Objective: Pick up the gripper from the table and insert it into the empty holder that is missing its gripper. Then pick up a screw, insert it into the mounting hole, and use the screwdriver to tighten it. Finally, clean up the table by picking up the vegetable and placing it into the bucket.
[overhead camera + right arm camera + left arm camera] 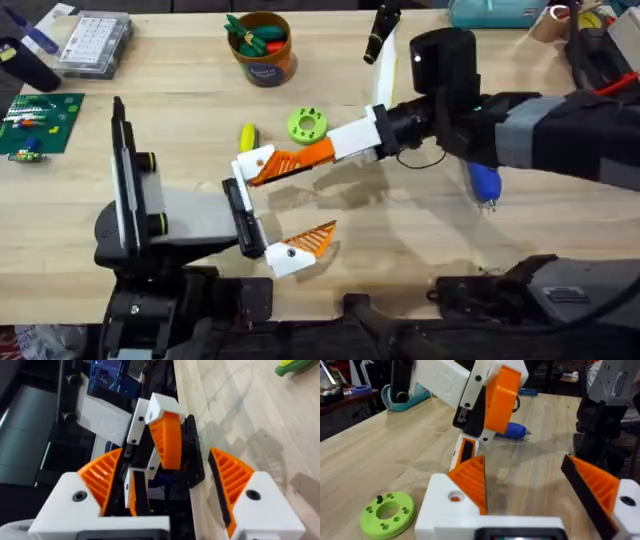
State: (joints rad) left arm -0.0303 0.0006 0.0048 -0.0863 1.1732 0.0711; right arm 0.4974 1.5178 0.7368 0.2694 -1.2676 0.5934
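closest to the overhead camera, the grey-white left arm is held level well above the light wooden tabletop (420,250), ending in a narrow black upright holder (243,212). the left end effector (522,460) is spread wide, with nothing between its two sides. the orange triangular ribbed finger on a white base block (258,165) sits at the far end of that holder, touching it; i cannot tell whether it is fully seated. the right arm reaches in from the right, and its white-and-orange right end effector (290,160) is right at this ribbed finger. i cannot tell whether it grips the piece or only hovers over it. from the left wrist, the right end effector hangs just above the ribbed finger's white base, which has a small round hole on top. a flat green disc with holes (306,124) lies just beyond the two end effectors, and the small yellow and green toy vegetable (248,135) rests near it to the left. the blue pen-shaped screwdriver (485,183) lies on the tabletop under the right arm. the round orange-brown bucket with a blue label (262,50) stands upright at the far side, with orange and green toy vegetables inside.
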